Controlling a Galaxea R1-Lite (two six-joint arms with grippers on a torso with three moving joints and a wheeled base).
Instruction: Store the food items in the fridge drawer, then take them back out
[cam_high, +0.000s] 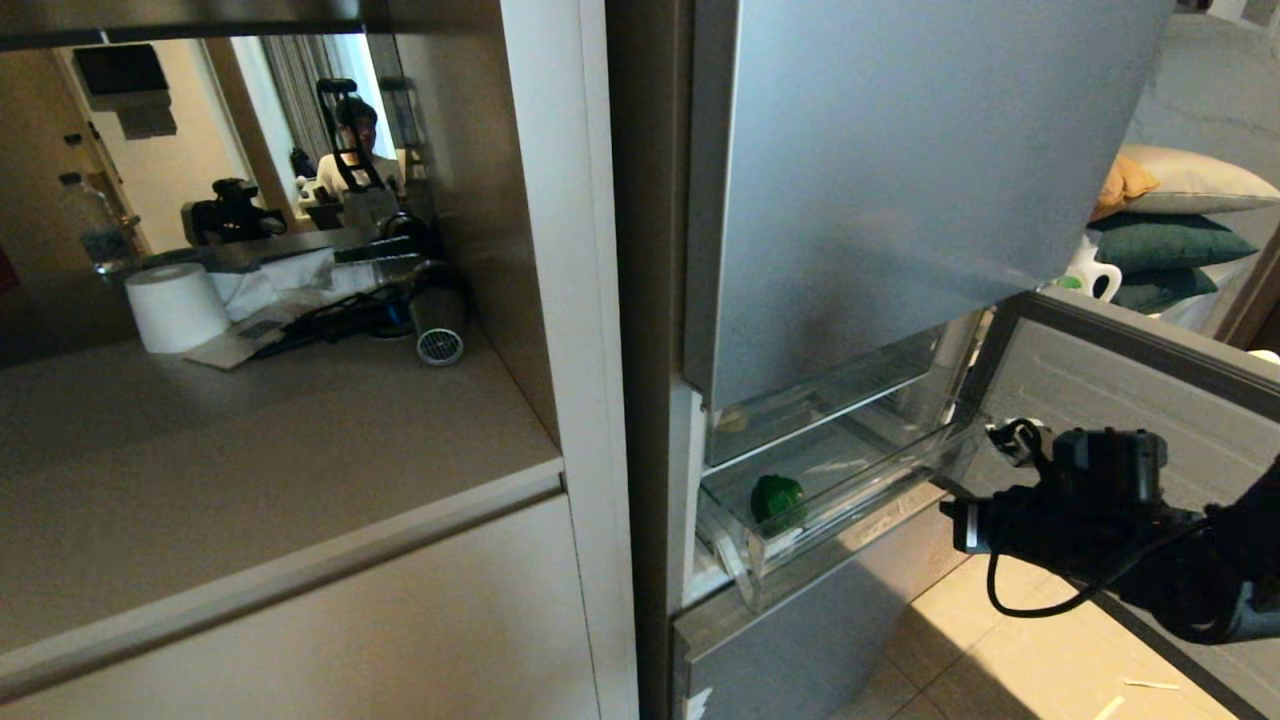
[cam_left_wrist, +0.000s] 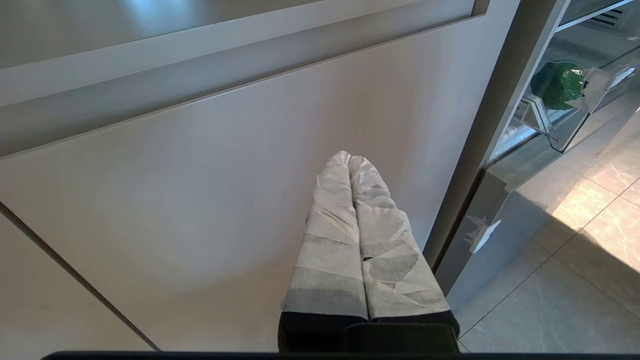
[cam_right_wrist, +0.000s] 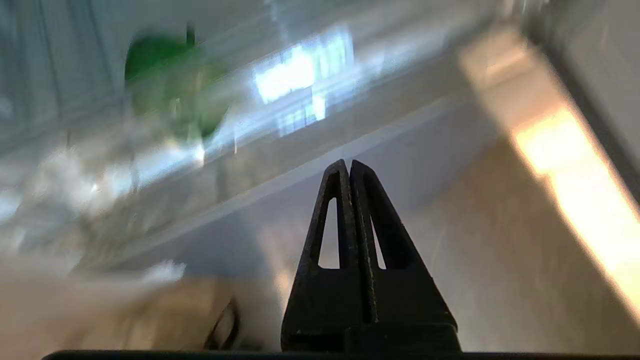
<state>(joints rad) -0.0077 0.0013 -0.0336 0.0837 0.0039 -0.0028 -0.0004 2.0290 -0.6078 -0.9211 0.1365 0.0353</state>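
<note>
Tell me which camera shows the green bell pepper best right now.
The left wrist view: the green bell pepper is sharp there, lying in the pulled-out fridge drawer behind a clear corner. The head view shows it smaller, through the drawer's clear wall. The right wrist view gives only a smeared green shape.

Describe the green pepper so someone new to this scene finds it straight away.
Start at the tall silver fridge, right of the beige counter. Below its closed upper door, a clear plastic pull-out drawer stands open. The glossy dark green bell pepper sits at the drawer's left end, the only vividly coloured item among clear plastic and grey panels.
</note>
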